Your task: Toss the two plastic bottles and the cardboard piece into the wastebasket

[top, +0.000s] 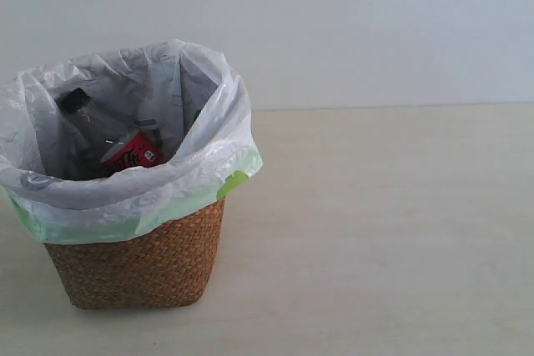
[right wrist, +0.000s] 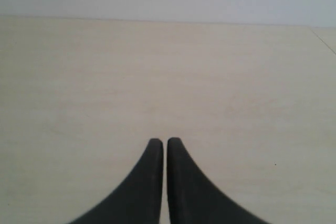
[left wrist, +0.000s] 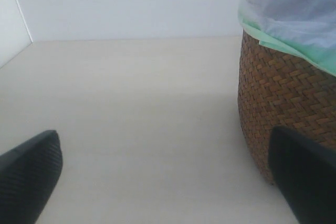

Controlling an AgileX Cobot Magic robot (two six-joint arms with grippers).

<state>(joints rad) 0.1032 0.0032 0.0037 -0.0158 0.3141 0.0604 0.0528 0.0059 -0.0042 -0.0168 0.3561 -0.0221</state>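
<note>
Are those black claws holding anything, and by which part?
Nothing. The left gripper is open and empty; the right gripper is shut on nothing.

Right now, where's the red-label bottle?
Exterior view, left side: the red-label bottle lies tilted inside the wastebasket, surrounded by the white bag liner, with its black cap at the upper end.

Exterior view slightly above wastebasket [top: 133, 264]; left wrist low, seemingly close beside it.
</note>
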